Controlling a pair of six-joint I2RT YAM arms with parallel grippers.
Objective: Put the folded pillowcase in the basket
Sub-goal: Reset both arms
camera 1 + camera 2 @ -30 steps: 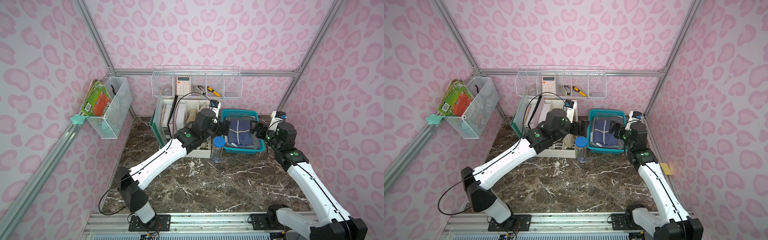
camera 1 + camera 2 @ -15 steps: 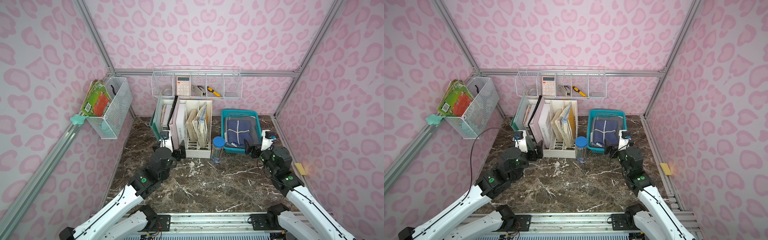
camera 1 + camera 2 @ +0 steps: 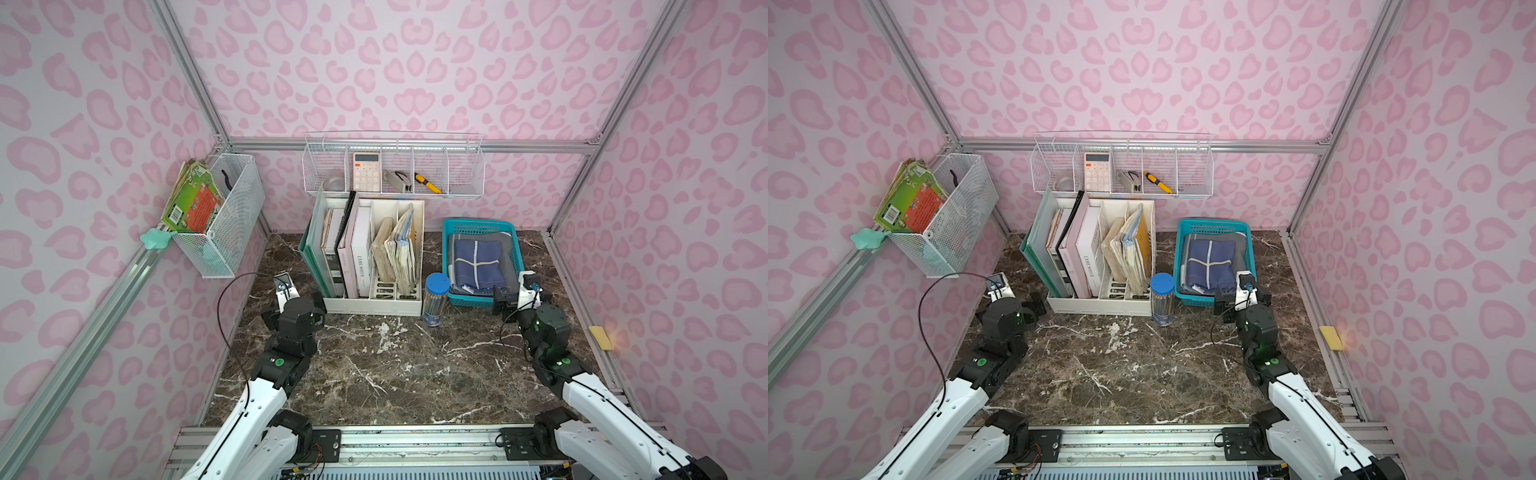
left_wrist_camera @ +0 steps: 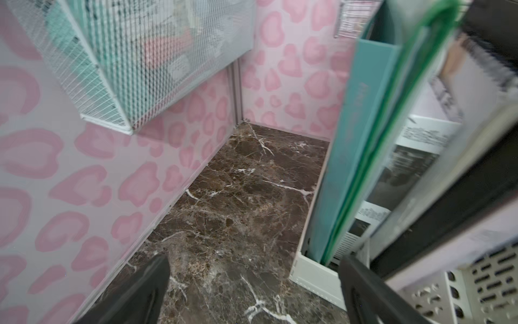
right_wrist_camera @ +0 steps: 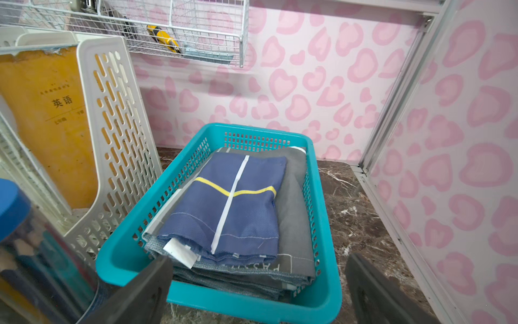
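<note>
Both arms have backed off toward the front rail since a second ago. In both top views the folded navy-blue fabric pillowcase with white and yellow stripes point(image 3: 478, 262) lies flat inside the rectangular teal-blue plastic lattice basket point(image 3: 478, 225), so I'd call it done; just retreat without clipping the rim. Left wrist: left claw point(image 4: 252, 294) is wide open, empty, well above the dark marble desk point(image 4: 238, 196). Right wrist: right claw point(image 5: 258, 294) is spread wide, empty, facing the basket's near rim.

Basket: teal-blue rectangular plastic basket point(image 5: 120, 258), smooth, glossy.
Pillowcase: folded navy cloth pillowcase point(image 5: 232, 204), woven, matt.
Desk: dark brown marble-look desk top point(image 5: 361, 224), polished.
</note>
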